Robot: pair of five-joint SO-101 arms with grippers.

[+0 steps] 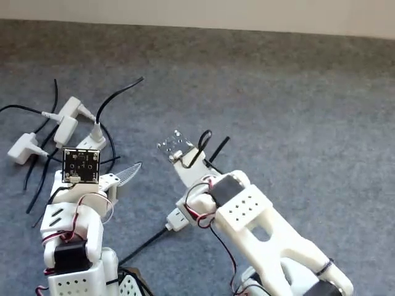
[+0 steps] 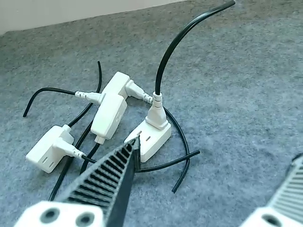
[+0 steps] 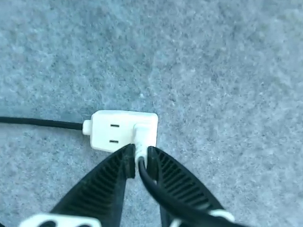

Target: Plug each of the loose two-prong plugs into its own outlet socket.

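Observation:
My right gripper is shut on the neck of a white plug with a black cord. The plug sits against one end of a white outlet socket lying on the carpet; two slots show on the socket's face. My left gripper is open and holds nothing; it hovers near a cluster of white sockets. The nearest socket has a white plug standing upright in it. Other sockets lie beside it with cords attached.
Grey carpet covers the floor, with open room to the right and far side. Black cords loop around the socket cluster, and a cord runs between the two arms.

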